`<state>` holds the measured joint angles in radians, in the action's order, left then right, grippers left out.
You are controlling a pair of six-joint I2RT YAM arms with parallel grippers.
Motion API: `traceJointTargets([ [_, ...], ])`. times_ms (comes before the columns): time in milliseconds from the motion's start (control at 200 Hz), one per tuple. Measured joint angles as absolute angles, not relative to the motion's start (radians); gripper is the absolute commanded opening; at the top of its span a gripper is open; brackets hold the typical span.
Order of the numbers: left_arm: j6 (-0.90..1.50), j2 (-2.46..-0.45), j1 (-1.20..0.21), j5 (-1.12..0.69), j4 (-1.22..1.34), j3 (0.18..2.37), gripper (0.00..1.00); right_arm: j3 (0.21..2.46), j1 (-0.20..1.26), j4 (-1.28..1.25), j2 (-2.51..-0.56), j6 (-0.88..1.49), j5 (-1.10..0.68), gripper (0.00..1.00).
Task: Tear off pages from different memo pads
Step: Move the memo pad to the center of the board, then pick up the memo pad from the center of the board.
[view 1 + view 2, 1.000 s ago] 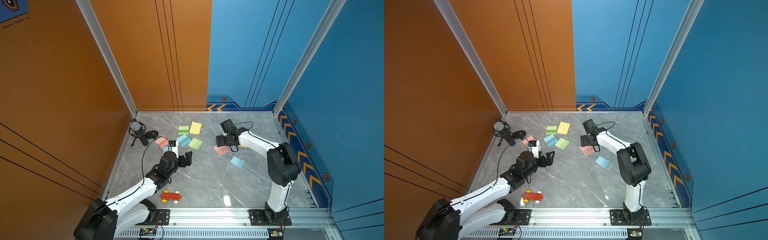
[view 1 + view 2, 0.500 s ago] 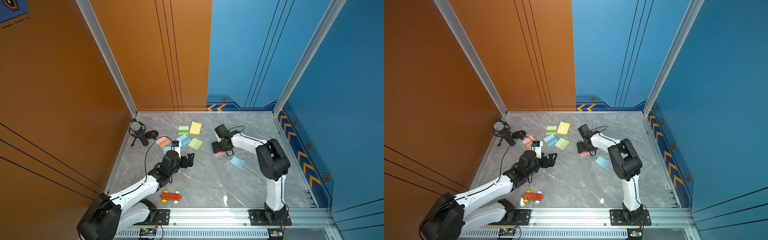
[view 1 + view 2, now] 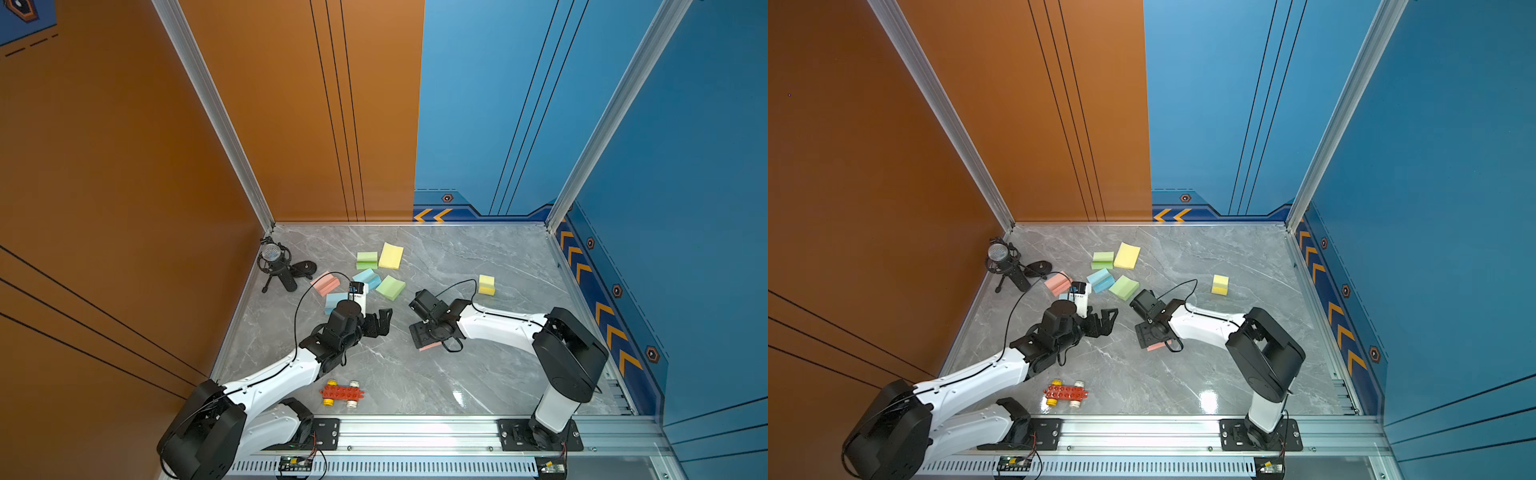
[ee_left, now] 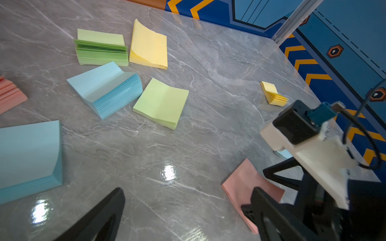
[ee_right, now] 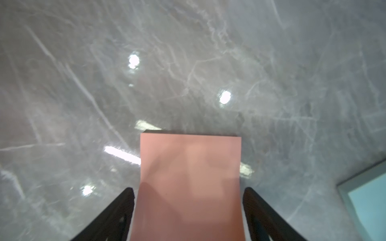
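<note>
One step underway: right fingers (image 5: 125, 208) straddle the pink memo pad (image 5: 190, 177) at the table (image 3: 478, 374) centre, pinched or not I cannot tell; my left fingers (image 3: 384, 318) hang released and must next peel its top page (image 4: 244, 181).

Overhead view of a robotics lab test cell. An orange wall (image 3: 311, 104) and a blue wall (image 3: 478, 104), joined by aluminium posts (image 3: 214, 112), box in a grey marble-look table (image 3: 478, 257). A left arm (image 3: 282, 370) and a right arm (image 3: 498, 330), white and black, are bolted to a metal rail (image 3: 415, 432) along the lower edge. A tripod microphone (image 3: 272, 253) stands at centre left, and pastel memo pads (image 3: 390, 255) lie mid-frame.
</note>
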<state>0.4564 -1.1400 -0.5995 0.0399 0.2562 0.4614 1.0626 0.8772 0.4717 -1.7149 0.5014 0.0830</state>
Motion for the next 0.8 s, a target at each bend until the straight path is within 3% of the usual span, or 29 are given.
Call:
traceJointTargets([
  [130, 0.384, -1.181, -0.624, -0.037, 0.257, 0.494, 0.98, 1.031, 0.886, 0.472, -1.562, 0.533, 0.093, 0.91],
  [420, 0.175, -1.407, -0.646, -0.332, 0.22, 0.622, 0.98, 0.902, 0.729, 0.517, -1.205, 0.451, 0.148, 0.93],
  [616, 0.057, -1.547, -0.654, -0.413, 0.144, 0.704, 0.99, 0.813, 0.691, 0.54, -0.996, 0.408, 0.134, 0.95],
  [801, 0.016, -1.691, -0.672, -0.442, 0.078, 0.799, 0.99, 0.772, 0.671, 0.543, -0.93, 0.389, 0.127, 0.96],
])
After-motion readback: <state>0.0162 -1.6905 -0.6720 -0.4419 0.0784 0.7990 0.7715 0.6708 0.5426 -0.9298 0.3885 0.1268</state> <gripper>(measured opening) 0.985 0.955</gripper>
